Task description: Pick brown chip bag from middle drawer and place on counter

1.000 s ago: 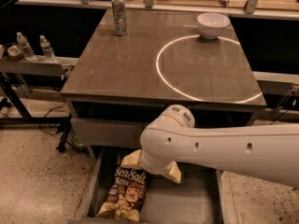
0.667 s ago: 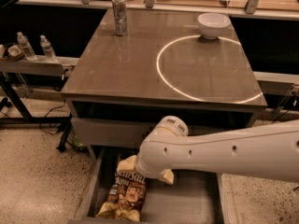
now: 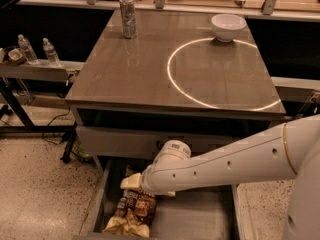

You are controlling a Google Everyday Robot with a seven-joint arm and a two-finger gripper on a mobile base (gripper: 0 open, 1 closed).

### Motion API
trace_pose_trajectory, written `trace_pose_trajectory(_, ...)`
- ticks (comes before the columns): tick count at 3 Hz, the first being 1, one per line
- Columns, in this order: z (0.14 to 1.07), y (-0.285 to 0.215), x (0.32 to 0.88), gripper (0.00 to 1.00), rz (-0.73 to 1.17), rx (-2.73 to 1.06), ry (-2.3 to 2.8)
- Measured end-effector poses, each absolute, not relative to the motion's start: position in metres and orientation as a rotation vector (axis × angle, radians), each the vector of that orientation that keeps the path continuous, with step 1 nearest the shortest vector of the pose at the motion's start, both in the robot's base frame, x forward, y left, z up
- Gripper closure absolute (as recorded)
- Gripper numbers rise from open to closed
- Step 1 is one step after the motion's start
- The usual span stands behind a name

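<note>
The brown chip bag [image 3: 134, 211] lies lengthwise on the floor of the open middle drawer [image 3: 196, 220], near its left wall. One pale yellow end points toward me and a pale yellow gripper finger shows beside the arm's tip. My gripper [image 3: 144, 185] is at the end of the white arm, low inside the drawer and right over the bag's far end. The wrist housing partly hides it. The counter [image 3: 145, 74] with the white ring lies above the drawer.
A white bowl [image 3: 228, 26] sits on the ring's far edge and a tall can [image 3: 128, 16] stands at the counter's far left. Two water bottles [image 3: 26, 48] stand on a narrow side shelf [image 3: 40, 70] at left. A closed drawer front [image 3: 115, 141] sits just above the open drawer.
The arm has dropped lower and swung left into the drawer, so its tip now covers the bag's far end. The bag has not visibly moved.
</note>
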State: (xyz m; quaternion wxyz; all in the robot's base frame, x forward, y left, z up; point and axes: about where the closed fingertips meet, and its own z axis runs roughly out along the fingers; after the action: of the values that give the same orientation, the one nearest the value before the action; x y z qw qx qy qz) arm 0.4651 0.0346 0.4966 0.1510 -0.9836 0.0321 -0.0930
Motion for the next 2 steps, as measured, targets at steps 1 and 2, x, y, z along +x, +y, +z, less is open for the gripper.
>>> trace_pose_trajectory(1,0.463,0.039,0.479,0.00,-0.276,-2.817,0.065)
trace_pose_trajectory(2,0.432,0.040,0.487,0.00,-0.260,-2.823,0.058)
